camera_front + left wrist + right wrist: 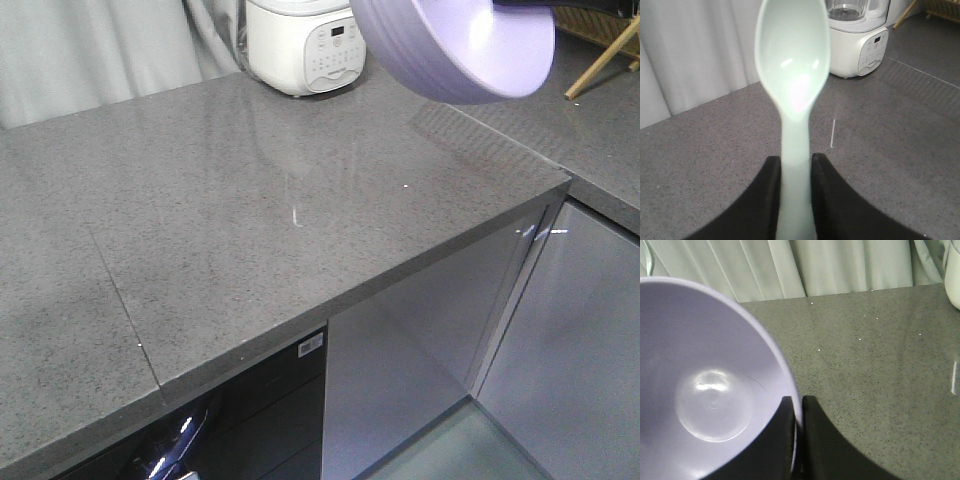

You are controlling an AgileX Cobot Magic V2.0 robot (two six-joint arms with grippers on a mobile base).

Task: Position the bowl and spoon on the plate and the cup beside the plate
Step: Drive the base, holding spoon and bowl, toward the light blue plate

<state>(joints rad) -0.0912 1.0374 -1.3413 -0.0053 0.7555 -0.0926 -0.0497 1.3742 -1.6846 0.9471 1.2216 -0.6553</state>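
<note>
My left gripper (pixel 795 165) is shut on the handle of the pale mint spoon (pixel 792 65), whose scoop points away from me above the grey counter. My right gripper (pixel 799 405) is shut on the rim of the lavender bowl (pixel 705 390), one finger inside and one outside. In the front view the bowl (pixel 455 50) hangs tilted in the air at the top right, above the counter; only a dark part of my right gripper shows there, at the top edge. The plate and the cup are out of view.
A white kitchen appliance (pixel 300 45) stands at the back of the grey stone counter (pixel 250 230) against a pale curtain. The counter ends in a front edge and a right corner (pixel 565 185), with cabinet doors below. Wooden legs (pixel 605 55) stand at the far right.
</note>
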